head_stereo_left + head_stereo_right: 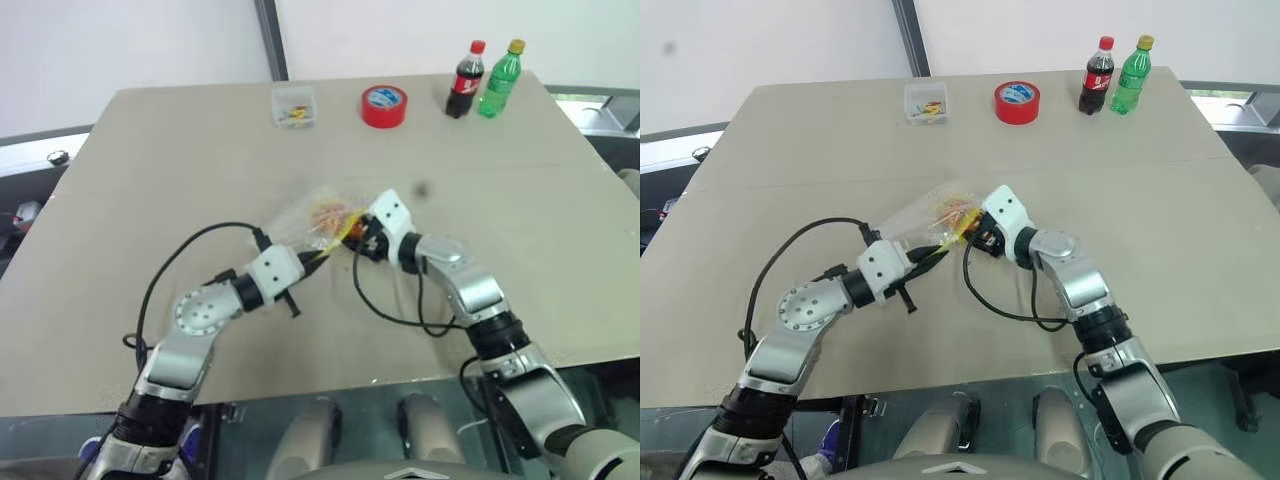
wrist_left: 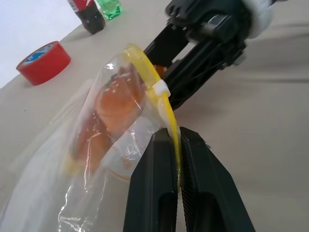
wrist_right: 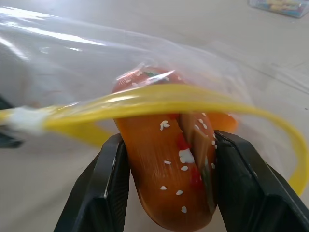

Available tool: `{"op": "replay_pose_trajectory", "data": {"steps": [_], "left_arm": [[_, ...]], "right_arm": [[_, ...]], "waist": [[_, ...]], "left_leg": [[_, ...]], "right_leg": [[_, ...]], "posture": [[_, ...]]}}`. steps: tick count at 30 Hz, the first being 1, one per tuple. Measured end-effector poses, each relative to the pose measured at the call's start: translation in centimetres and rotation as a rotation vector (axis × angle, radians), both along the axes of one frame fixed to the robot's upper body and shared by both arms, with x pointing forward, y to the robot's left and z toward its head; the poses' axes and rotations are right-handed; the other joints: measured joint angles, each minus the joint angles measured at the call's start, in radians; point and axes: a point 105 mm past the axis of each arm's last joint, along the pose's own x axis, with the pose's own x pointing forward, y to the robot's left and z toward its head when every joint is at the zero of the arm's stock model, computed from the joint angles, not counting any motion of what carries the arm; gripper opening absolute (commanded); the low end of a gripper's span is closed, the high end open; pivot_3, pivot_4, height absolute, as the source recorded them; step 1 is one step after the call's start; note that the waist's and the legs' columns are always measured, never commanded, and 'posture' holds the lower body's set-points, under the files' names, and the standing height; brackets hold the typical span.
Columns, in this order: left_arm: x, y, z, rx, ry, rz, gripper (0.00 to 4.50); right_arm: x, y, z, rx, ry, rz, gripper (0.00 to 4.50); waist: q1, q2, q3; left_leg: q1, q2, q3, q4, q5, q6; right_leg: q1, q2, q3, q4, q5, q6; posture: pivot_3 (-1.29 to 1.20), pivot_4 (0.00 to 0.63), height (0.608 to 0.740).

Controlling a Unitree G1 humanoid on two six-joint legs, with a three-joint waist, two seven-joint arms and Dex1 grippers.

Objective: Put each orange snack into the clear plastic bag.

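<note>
**Q:** How'd you handle the bagging bit?

**Me:** The clear plastic bag [image 2: 91,145] hung above the surface [image 1: 180,150], my left fingers [image 2: 181,179] clenched on its yellow seal. My right fingers [image 3: 166,186] grasped a glossy, seeded orange snack [image 3: 166,169] at the mouth. Push deep before releasing, I reckoned.

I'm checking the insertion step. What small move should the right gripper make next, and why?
Probably push the snack further in, then open. The right gripper holds it at the bag's mouth, half under the yellow strip, which the left gripper pinches.
</note>
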Motion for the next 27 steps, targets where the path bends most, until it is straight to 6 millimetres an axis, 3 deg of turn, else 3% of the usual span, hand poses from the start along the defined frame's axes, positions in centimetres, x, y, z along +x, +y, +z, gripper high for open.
{"op": "replay_pose_trajectory", "data": {"steps": [4,7,10,13,17,21,27], "left_arm": [[-0.2,0.3,-0.2,0.022,0.011,-0.002,0.0],[-0.4,0.5,-0.6,0.046,0.013,0.005,0.0],[-0.3,0.6,-0.5,0.054,0.006,0.017,0.0],[-0.2,0.9,-0.5,0.06,-0.002,0.032,0.0],[0.1,1.2,-0.3,0.044,0.003,0.064,0.0],[0.5,1.3,-0.2,-0.029,0.032,0.107,0.0],[1.5,2.0,0.4,-0.108,0.054,0.176,0.0]], "right_arm": [[-0.1,0.6,-0.3,0.017,0.02,0.023,2.49],[-1.0,2.3,0.3,0.05,0.002,0.11,2.49],[-1.2,3.3,-0.1,0.019,-0.024,0.149,3.23],[-0.9,3.6,-0.1,0.001,-0.049,0.159,4.34],[-0.6,3.6,0.2,-0.012,-0.103,0.149,4.44],[-0.6,2.4,0.5,-0.017,-0.122,0.146,4.44],[-2.1,-1.5,1.5,-0.036,-0.182,0.152,4.44]], "waist": [[0.0,0.0,0.0],[-0.003,0.0,0.0],[-0.001,0.0,0.0],[-0.001,0.0,0.0],[-0.001,0.0,0.0],[0.001,0.0,0.0],[0.004,0.0,0.0]], "left_leg": [[0.0,0.0,0.0,0.0,0.0,0.0],[0.0,0.0,0.0,0.0,0.0,0.0],[0.0,0.0,0.0,0.0,0.0,0.0],[0.0,0.0,0.0,0.0,0.0,0.0],[0.0,0.0,0.0,0.0,0.0,0.0],[0.0,0.0,0.0,0.0,0.0,0.0],[0.0,0.0,-0.001,0.0,0.0,0.0]], "right_leg": [[0.0,0.0,0.0,0.0,0.0,0.0],[0.0,0.0,0.0,0.0,0.0,0.0],[0.0,0.0,0.0,0.0,0.0,0.0],[-0.001,0.0,0.0,0.0,0.0,0.0],[-0.001,0.0,0.0,0.0,0.0,0.0],[-0.001,0.0,0.0,0.0,0.0,0.0],[0.001,0.0,-0.001,0.0,0.0,0.0]], "posture": [[0.0,0.15,0.74],[0.0,0.15,0.74],[0.0,0.15,0.74],[0.0,0.15,0.74],[0.0,0.15,0.74],[0.0,0.15,0.74],[0.0,0.15,0.74]]}}
